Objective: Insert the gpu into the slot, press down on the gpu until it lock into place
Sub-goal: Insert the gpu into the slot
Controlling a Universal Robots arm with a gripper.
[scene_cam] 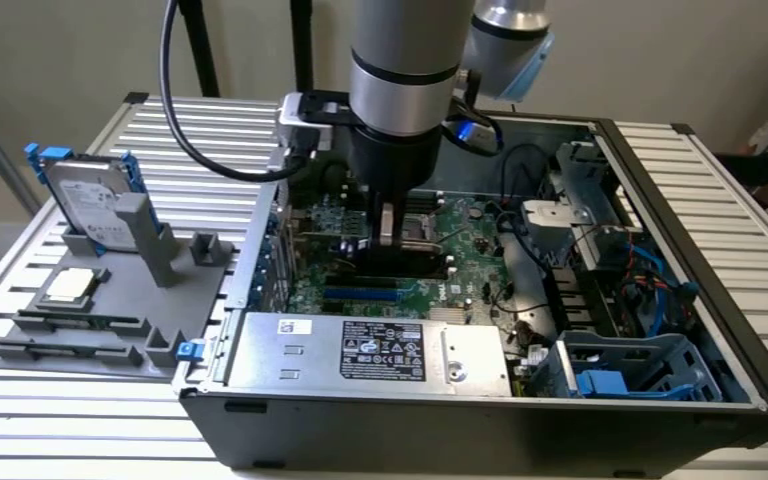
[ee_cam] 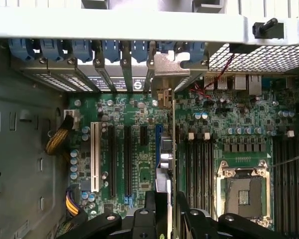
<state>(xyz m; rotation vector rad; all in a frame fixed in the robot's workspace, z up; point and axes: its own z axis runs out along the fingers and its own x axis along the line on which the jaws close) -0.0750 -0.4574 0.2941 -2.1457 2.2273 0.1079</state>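
Card standing in the computer case

I see my gripper (ee_cam: 167, 209) with fingers closed on the gpu (ee_cam: 172, 149) upright on the motherboard (scene_cam: 471, 270) inside the case (scene_cam: 704, 330), frame centre.

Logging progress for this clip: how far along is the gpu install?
Done, apparently: the gpu stands upright on the motherboard, its bracket at the case's rear wall. In hand: the gripper holds the gpu's top edge, jaws closed on it. Left: whether the gpu is fully pressed down and locked cannot be told.
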